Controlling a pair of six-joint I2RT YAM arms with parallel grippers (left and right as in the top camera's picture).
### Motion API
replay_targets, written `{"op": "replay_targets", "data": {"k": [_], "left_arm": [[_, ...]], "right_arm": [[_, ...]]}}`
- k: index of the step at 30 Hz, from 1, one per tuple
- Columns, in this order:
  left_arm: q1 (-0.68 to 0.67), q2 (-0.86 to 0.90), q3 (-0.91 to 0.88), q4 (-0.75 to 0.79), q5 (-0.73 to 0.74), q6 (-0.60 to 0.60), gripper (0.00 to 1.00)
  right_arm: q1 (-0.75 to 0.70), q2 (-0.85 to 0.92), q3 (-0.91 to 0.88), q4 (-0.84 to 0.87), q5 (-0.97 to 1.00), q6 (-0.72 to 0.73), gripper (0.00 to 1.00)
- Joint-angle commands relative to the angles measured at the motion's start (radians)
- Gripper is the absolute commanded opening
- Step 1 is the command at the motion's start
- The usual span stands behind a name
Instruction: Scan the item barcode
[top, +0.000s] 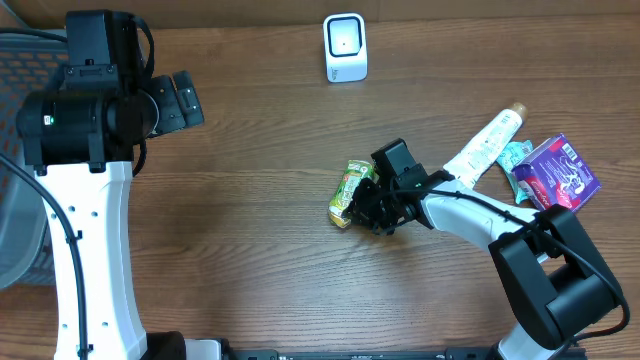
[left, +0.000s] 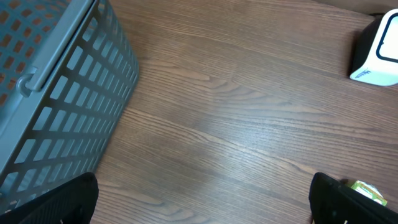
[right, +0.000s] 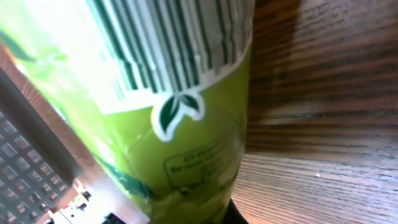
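The green packet lay at the middle of the wooden surface, with the right claw closed tight on its right edge. The white scanner stood well apart at the top centre, with only bare wood between it and the packet. To the right lay a white tube, a teal packet and a purple packet, close together. A grey basket sat at the left edge. The left claw hung wide open at upper left, holding nothing. Up close, the green packet showed barcode stripes on a white panel above a leaf emblem; the small print was unreadable.
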Motion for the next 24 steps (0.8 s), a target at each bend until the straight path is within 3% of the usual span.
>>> {"op": "replay_targets", "data": {"k": [1, 5, 8, 11, 24], "left_arm": [[0.0, -0.017, 0.02, 0.0, 0.004, -0.014, 0.99], [0.0, -0.017, 0.02, 0.0, 0.004, -0.014, 0.99], [0.0, -0.017, 0.02, 0.0, 0.004, -0.014, 1.0], [0.0, -0.017, 0.02, 0.0, 0.004, -0.014, 1.0], [0.0, -0.017, 0.02, 0.0, 0.004, -0.014, 1.0]], "right_arm": [[0.0, -0.007, 0.048, -0.062, 0.044, -0.115, 0.04], [0.012, -0.011, 0.195, -0.312, 0.232, -0.242, 0.04], [0.051, -0.011, 0.336, -0.567, 0.511, -0.289, 0.04], [0.098, -0.011, 0.415, -0.705, 0.733, -0.311, 0.04], [0.199, 0.175, 0.421, -0.688, 1.061, -0.649, 0.04]]}}
